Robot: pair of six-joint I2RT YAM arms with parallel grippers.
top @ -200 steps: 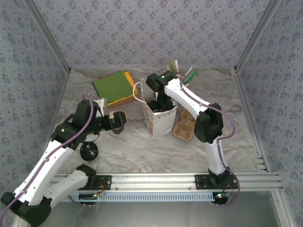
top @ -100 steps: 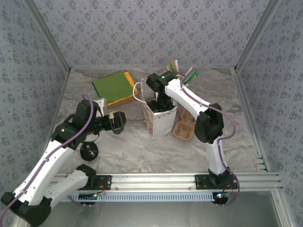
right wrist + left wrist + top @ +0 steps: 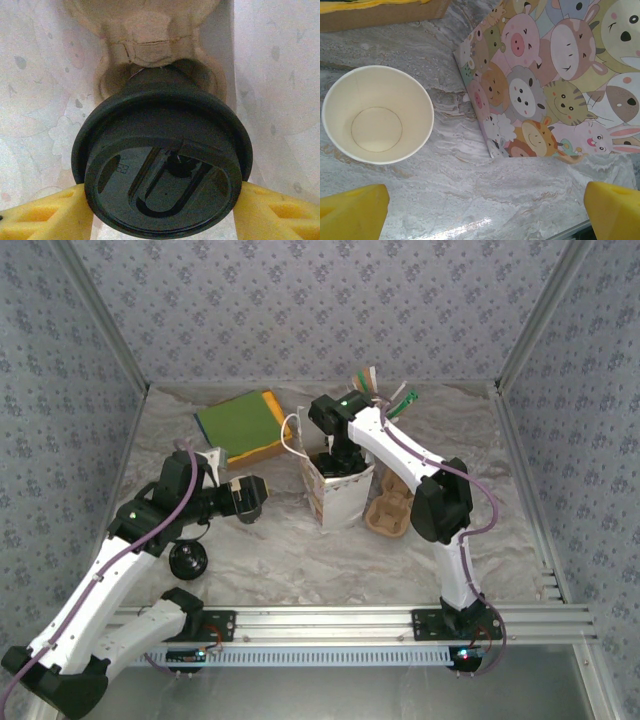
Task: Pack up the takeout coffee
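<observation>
takeout coffee (image 3: 162, 175) | gripped at the lid rim by right gripper (image 3: 160, 215), base at pulp tray (image 3: 145, 30) well | left gripper (image 3: 482, 207) spread wide, holding nothing, lidless cup (image 3: 377, 115) ahead-left

The mouth of the bag (image 3: 340, 502) is taken up by the right arm (image 3: 400, 455). Inside, the coffee (image 3: 165, 150) is hemmed in by the bag walls on both sides and by the tray (image 3: 145, 30) below, so little room is left around it. Under the wide-spread left gripper (image 3: 485, 207), a bare strip of table (image 3: 455, 165) is left between the empty cup (image 3: 377, 115) and the bag. Beyond the cup, the way is blocked by a box (image 3: 380, 12).
</observation>
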